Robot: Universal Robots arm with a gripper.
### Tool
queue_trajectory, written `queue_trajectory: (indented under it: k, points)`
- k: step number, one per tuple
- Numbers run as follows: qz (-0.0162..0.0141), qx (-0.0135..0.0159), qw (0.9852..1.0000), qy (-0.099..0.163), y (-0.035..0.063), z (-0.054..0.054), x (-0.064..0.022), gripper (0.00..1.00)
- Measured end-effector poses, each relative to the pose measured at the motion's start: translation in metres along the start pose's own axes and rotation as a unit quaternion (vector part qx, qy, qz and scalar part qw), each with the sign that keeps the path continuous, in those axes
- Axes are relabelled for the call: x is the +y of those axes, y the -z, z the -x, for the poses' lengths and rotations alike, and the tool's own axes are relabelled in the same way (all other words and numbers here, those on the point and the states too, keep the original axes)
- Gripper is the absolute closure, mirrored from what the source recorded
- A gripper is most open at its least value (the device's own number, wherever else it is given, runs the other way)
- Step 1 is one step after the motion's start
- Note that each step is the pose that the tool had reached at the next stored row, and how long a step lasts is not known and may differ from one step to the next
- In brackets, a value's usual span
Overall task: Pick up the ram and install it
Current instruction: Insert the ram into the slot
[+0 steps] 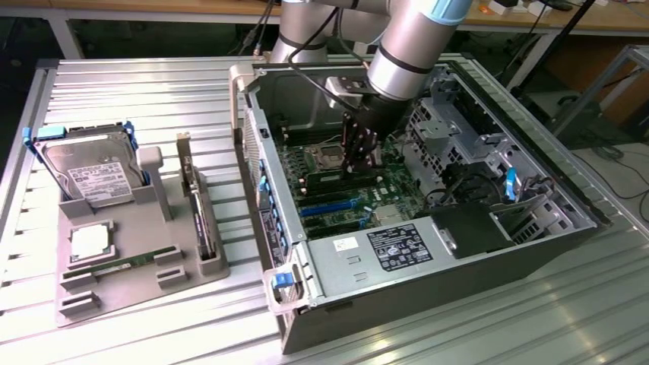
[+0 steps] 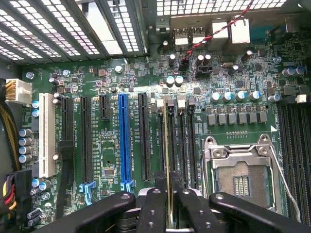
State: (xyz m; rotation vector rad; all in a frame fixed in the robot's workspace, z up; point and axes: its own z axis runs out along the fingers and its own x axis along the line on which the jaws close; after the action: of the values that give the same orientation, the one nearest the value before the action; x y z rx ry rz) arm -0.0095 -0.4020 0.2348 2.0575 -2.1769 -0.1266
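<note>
The tool (image 2: 169, 209) is clamped on the ram (image 2: 167, 145), holding it edge-down inside the computer case (image 1: 426, 251). The stick runs along the memory slots (image 2: 189, 141) beside the empty CPU socket (image 2: 240, 182), so its contact edge can meet a slot. Whether it touches one is unclear.

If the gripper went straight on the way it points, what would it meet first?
Likely the memory slots on the motherboard: the ram held in the gripper would reach them first, though depth is unclear.

Bright, even light glints off the ribbed table (image 1: 132, 84); the case (image 1: 406, 304) interior lies shaded.
</note>
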Motion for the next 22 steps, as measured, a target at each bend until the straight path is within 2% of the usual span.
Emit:
queue_trajectory:
  k: [4, 6, 7, 22]
  points:
    - [0.0003, 0.0000, 1.0000, 0.000, -0.0041, 0.0002, -0.0012, 0.85]
    - [0.0027, 0.0003, 1.0000, 0.000, -0.0035, 0.0004, -0.0050, 0.85]
    - [0.0029, 0.0003, 1.0000, 0.000, -0.0034, 0.0004, -0.0058, 0.85]
    - [0.0032, -0.0002, 1.0000, -0.003, -0.0049, -0.0017, -0.0077, 0.85]
